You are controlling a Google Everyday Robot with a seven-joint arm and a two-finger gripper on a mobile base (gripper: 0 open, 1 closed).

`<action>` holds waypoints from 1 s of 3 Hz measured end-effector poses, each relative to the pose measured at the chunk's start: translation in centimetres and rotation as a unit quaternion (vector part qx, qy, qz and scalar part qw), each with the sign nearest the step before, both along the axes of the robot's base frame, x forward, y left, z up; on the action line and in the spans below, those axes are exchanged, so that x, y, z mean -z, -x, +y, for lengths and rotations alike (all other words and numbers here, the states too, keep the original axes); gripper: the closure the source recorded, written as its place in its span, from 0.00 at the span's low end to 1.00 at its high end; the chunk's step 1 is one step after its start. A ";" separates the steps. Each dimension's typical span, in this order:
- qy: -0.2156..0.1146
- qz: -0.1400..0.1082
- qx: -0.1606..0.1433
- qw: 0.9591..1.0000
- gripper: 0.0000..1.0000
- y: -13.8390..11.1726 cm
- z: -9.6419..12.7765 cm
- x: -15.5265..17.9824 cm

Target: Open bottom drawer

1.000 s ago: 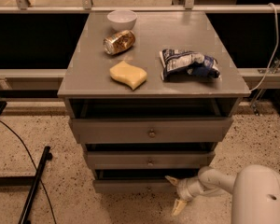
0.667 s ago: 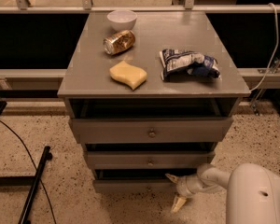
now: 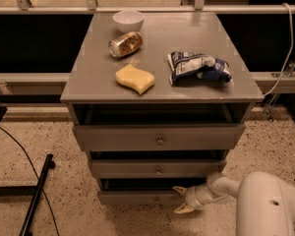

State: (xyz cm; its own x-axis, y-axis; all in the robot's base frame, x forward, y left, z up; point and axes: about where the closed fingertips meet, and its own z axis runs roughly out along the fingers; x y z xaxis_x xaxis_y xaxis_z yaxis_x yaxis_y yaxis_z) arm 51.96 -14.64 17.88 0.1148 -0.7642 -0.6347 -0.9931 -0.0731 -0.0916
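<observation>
gripper: found low at right of cabinet front, against right part of the bottom drawer front
fingers: spread wide, nothing held; one tip is seen at the drawer's upper edge, the other below it
arm: white, brought in from lower right
bottom drawer: lowest of three, slimmest grey front, just above the floor; knob cannot be made out
cabinet: grey, dark gaps are seen above each drawer front
on top: white bowl at back, can laid on its side, yellow sponge, blue-white bag at right
</observation>
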 end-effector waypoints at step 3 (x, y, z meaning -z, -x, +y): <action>-0.010 -0.001 -0.017 1.000 1.00 1.7 0.6 -1.5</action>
State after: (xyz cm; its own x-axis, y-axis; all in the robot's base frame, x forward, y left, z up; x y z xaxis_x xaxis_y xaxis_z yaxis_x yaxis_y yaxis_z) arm 50.25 -14.00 19.35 0.1416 -0.7476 -0.6489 -0.9899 -0.1056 -0.0944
